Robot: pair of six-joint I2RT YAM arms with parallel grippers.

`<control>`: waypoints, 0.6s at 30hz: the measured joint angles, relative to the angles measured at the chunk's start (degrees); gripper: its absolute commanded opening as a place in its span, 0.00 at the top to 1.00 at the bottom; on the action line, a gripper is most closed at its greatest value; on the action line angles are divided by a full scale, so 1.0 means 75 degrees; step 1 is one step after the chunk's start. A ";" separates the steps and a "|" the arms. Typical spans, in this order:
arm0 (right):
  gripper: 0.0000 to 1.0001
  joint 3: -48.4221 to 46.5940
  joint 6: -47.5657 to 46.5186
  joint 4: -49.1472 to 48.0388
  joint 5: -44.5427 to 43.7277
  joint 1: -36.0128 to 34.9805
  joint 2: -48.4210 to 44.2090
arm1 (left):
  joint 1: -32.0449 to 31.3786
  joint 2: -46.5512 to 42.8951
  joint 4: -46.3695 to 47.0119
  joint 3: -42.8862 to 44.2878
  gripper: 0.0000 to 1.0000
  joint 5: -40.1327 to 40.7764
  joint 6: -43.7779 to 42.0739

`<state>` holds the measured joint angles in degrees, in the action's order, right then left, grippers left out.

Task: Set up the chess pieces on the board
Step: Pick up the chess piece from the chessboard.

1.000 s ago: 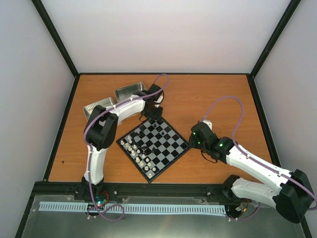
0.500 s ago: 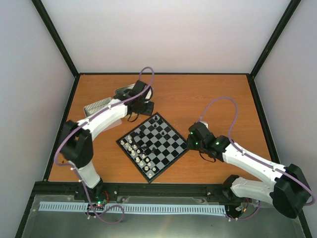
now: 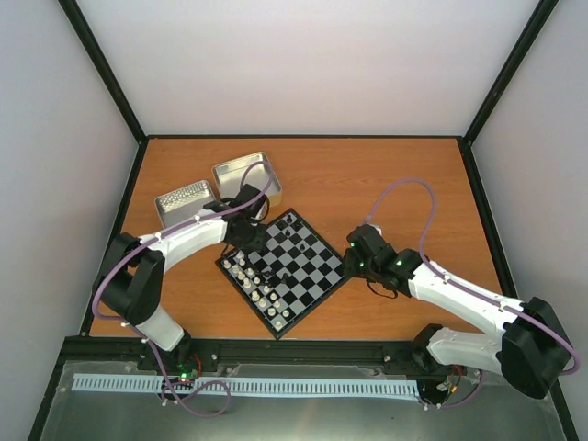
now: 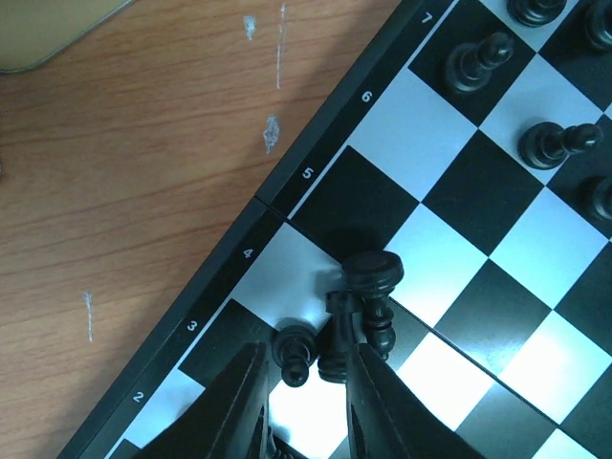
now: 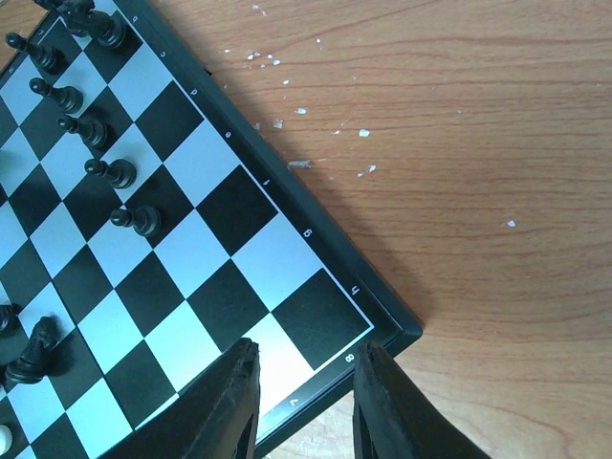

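Note:
The board (image 3: 317, 276) lies turned diamond-wise on the wooden table. White chess pieces (image 3: 254, 280) line its lower-left edge and black ones (image 3: 290, 231) stand near its upper corner. My left gripper (image 3: 246, 230) hangs over the board's left edge (image 4: 239, 277). It is shut on a clump of black pieces held above the squares: a pawn (image 4: 295, 352) and a rook (image 4: 338, 335) side by side between the fingers, with a taller piece (image 4: 375, 287) clinging to them. My right gripper (image 5: 304, 356) is open over the board's right corner (image 5: 382, 320), with nothing between its fingers.
Two silver tins (image 3: 241, 175) (image 3: 184, 200) sit behind the board at the left. Black pawns (image 5: 120, 172) stand in a diagonal row, and a black piece (image 5: 33, 354) lies tipped over on the squares. Bare wood (image 5: 459, 191) stretches to the right.
The left gripper swung from the board's top corner back to the tins, then returned to the board's left edge with black pieces. The right gripper crept slightly leftward.

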<state>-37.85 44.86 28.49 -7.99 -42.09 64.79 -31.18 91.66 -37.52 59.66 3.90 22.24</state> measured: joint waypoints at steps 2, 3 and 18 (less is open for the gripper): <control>0.71 -0.0003 0.0000 0.0000 0.0009 0.0000 0.0006 | 0.0015 0.0000 0.0015 -0.0009 0.77 0.0047 0.0026; 0.71 -0.0003 0.0000 0.0000 0.0009 0.0000 0.0009 | 0.0026 0.0000 0.0038 -0.0009 0.79 0.0055 0.0029; 0.71 -0.0003 0.0000 -0.0012 0.0015 0.0000 0.0032 | 0.0079 0.0344 0.0102 -0.0009 0.80 0.0052 0.0041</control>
<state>-37.87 44.86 28.40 -7.88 -42.09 65.04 -30.59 94.24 -36.75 59.59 4.29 22.55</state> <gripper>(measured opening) 0.286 0.200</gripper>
